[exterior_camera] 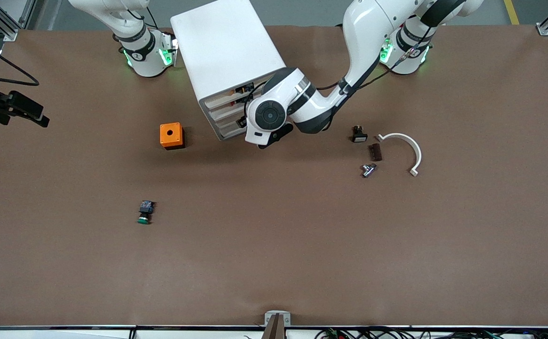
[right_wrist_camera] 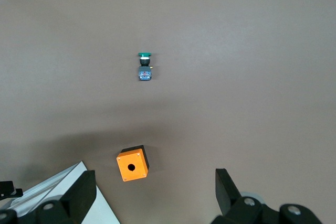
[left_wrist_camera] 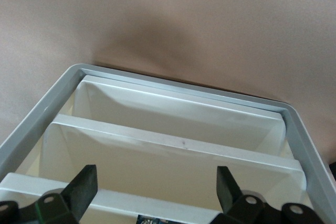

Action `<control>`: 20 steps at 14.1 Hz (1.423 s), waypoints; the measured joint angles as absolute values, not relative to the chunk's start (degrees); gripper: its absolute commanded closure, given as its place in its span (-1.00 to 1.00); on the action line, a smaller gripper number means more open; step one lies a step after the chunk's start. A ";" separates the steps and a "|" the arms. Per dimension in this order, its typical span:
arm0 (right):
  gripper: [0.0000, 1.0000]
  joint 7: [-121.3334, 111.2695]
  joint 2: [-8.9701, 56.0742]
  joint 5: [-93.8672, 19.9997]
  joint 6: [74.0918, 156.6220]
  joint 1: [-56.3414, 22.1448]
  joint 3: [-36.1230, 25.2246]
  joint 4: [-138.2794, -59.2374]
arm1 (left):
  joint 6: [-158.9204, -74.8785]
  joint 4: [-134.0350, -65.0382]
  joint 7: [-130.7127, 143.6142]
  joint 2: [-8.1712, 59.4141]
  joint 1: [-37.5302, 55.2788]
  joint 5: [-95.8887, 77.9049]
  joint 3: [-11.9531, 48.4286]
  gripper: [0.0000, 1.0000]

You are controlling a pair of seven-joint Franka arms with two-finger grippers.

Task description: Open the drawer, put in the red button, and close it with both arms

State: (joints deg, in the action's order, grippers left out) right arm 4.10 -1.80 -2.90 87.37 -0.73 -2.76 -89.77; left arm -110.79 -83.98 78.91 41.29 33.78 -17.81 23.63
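The white cabinet (exterior_camera: pixel 227 47) stands between the arms' bases, with four alike fronts facing the front camera. The drawer (exterior_camera: pixel 224 112) is the second front down and sits in line with the others. My left gripper (left_wrist_camera: pixel 156 182) is open at the cabinet's front, its fingers (left_wrist_camera: pixel 84 184) spread to either side of the drawer's lip (left_wrist_camera: pixel 131 200). In the front view the left arm's wrist (exterior_camera: pixel 267 115) hides it. My right gripper (right_wrist_camera: pixel 156 182) is open and empty, high over the table beside the cabinet. A red button shows at the cabinet's front.
An orange box (exterior_camera: pixel 172 135) sits beside the cabinet, toward the right arm's end. A green-capped button (exterior_camera: pixel 145 213) lies nearer the front camera. Toward the left arm's end lie a black switch (exterior_camera: pixel 359 134), a brown block (exterior_camera: pixel 375 152), a metal fitting (exterior_camera: pixel 368 169) and a white curved clamp (exterior_camera: pixel 406 150).
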 measured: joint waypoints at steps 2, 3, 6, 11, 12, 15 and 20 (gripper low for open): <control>-1.00 4.13 -1.80 -2.50 87.22 -0.73 -2.78 -89.83 | -110.79 -84.04 78.90 41.33 33.78 -17.94 23.65 -1.00; -1.00 4.18 -1.80 -2.36 87.22 -0.73 -2.81 -89.85 | -110.79 -84.06 78.90 41.36 33.78 -18.17 23.69 -1.00; -1.00 4.28 -1.79 -2.24 87.38 -0.72 -2.94 -89.86 | -110.79 -84.15 78.83 41.41 33.80 -19.17 23.80 -1.00; -1.00 4.42 -1.79 -2.24 87.58 -0.72 -2.97 -89.86 | -110.80 -84.17 78.02 41.48 33.72 -19.58 23.78 -1.00; -1.00 4.44 -1.79 -2.25 87.62 -0.72 -2.98 -89.86 | -110.82 -84.13 78.02 41.48 33.64 -19.69 23.78 -1.00; -1.00 4.44 -1.79 -2.26 88.64 -0.72 -2.98 -89.86 | -110.99 -83.36 78.02 41.37 32.86 -19.69 23.67 -1.00; -1.00 4.43 -1.79 -2.27 90.65 -0.62 -3.25 -89.85 | -110.96 -80.68 78.03 37.38 28.78 -9.29 23.21 -1.00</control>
State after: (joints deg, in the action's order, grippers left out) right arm 4.43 -1.79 -2.27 90.65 -0.62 -3.25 -89.85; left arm -110.96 -80.68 78.03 37.38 28.78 -9.29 23.21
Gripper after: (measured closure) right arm 0.000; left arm 0.000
